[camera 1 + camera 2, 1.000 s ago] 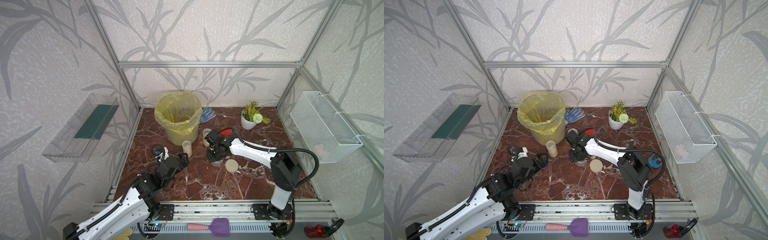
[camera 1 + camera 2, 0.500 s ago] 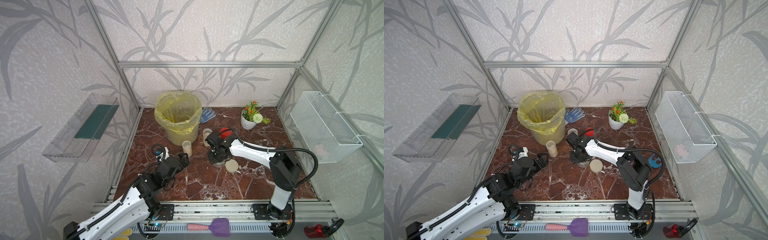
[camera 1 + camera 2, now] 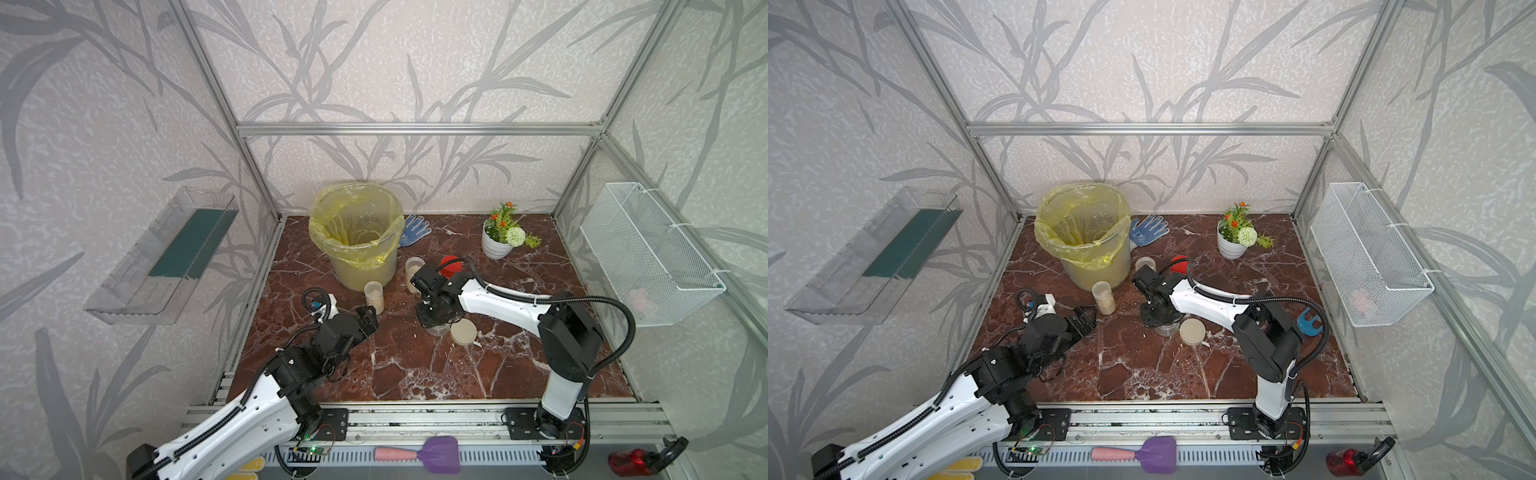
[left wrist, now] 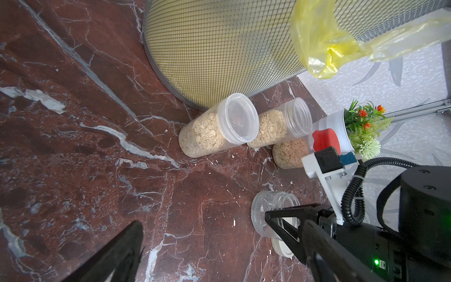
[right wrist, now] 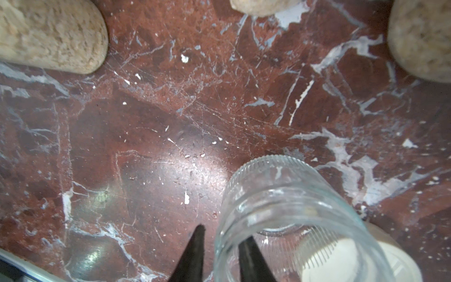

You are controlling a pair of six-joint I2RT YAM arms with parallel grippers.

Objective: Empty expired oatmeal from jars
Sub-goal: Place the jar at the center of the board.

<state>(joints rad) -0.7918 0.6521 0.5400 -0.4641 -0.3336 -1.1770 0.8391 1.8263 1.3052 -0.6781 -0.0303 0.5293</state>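
Note:
An empty squat clear jar (image 3: 439, 330) (image 5: 292, 195) stands open on the marble next to its beige lid (image 3: 463, 332). My right gripper (image 3: 436, 322) (image 5: 223, 232) points down over the jar. It is open a little, with one finger outside the rim and one inside, and a small gap to the wall. Two slim jars (image 3: 373, 296) (image 3: 413, 268) and a red-capped jar (image 3: 451, 265) hold oatmeal (image 4: 205, 134) near the bucket. My left gripper (image 3: 368, 318) (image 4: 202, 219) is wide open and empty, well above the floor, facing those jars.
A large mesh bucket with yellow liner (image 3: 357, 232) stands at the back. A blue glove (image 3: 413, 228) lies beside it, and a white flower pot (image 3: 496, 243) is at the back right. A wire basket (image 3: 648, 257) hangs on the right wall. Loose flakes dot the marble.
My right jaws were shut on the squat jar's rim and have now parted slightly. The jar stands on the marble. The left arm has not moved.

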